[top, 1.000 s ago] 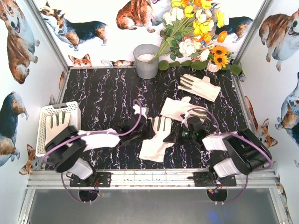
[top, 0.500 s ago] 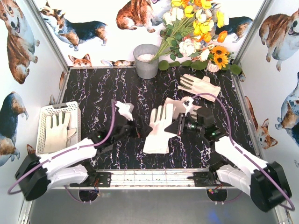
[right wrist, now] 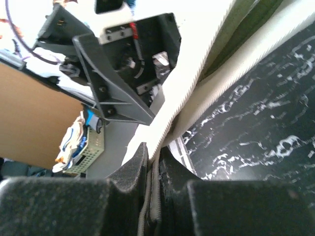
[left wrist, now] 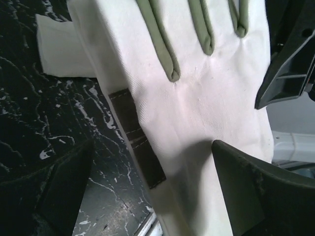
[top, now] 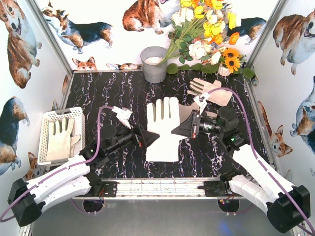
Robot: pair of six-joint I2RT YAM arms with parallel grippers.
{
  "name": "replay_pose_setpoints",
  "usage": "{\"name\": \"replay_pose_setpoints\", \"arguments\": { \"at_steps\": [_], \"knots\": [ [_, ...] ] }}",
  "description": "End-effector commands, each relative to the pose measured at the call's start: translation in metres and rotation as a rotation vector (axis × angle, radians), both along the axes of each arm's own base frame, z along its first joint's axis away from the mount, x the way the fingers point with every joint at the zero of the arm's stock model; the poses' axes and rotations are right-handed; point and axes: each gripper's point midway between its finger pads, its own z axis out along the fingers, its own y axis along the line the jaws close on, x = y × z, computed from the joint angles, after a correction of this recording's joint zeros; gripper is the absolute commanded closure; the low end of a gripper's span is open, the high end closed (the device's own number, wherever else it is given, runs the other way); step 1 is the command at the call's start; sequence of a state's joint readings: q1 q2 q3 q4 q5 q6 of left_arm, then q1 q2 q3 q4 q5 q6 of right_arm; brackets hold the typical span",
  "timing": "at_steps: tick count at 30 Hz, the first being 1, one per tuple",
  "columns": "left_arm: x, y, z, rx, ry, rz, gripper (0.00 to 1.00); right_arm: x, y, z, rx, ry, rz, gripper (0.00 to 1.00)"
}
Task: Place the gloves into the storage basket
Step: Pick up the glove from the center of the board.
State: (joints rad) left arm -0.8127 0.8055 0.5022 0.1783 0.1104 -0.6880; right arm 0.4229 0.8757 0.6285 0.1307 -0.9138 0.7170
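glove point(top: 162, 118) pinched in right gripper point(top: 176, 131), beside wide-spread left gripper point(top: 150, 137).

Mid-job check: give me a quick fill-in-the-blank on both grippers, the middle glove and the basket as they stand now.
The right gripper is ____ on the edge of the middle glove.
The left gripper stands ____, gripping nothing.
The storage basket sits on the robot's ____ side.
Missing words: shut; open; left.

Marbled table point(top: 108, 93): gloves point(top: 212, 92), basket point(top: 47, 118), bucket point(top: 154, 66)
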Motion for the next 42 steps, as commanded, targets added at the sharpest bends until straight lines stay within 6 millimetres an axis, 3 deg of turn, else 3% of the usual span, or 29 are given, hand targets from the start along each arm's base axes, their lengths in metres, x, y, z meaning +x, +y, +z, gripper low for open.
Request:
{"name": "replay_pose_setpoints", "arguments": {
  "at_steps": [1, 7, 16, 24, 32, 36, 42],
  "knots": [
    [-0.013, -0.011, 0.028, -0.124, -0.055, -0.101, 0.00, -0.016, 0.001, 0.062, 0.121, -0.158, 0.078, 1.00],
    [-0.037, -0.027, 0.067, -0.322, -0.121, -0.270, 0.00, -0.011, 0.002, 0.059, 0.123, -0.159, 0.066, 1.00],
    [-0.037, -0.029, 0.077, -0.407, -0.124, -0.282, 0.02, -0.011, 0.002, 0.053, 0.129, -0.144, 0.067, 1.00],
    [-0.029, -0.024, 0.075, -0.391, -0.106, -0.218, 0.37, -0.012, 0.002, 0.046, 0.116, -0.132, 0.072, 1.00],
    [-0.016, -0.021, 0.060, -0.340, -0.037, -0.135, 0.88, -0.003, 0.000, 0.033, 0.079, -0.115, 0.018, 1.00],
    [-0.008, -0.017, 0.051, -0.310, -0.001, -0.081, 1.00, 0.006, -0.004, 0.017, 0.009, -0.101, -0.048, 1.00],
    [0.008, -0.010, 0.016, -0.155, 0.092, 0.032, 1.00, 0.017, -0.003, -0.010, -0.098, -0.077, -0.135, 1.00]
  ]
}}
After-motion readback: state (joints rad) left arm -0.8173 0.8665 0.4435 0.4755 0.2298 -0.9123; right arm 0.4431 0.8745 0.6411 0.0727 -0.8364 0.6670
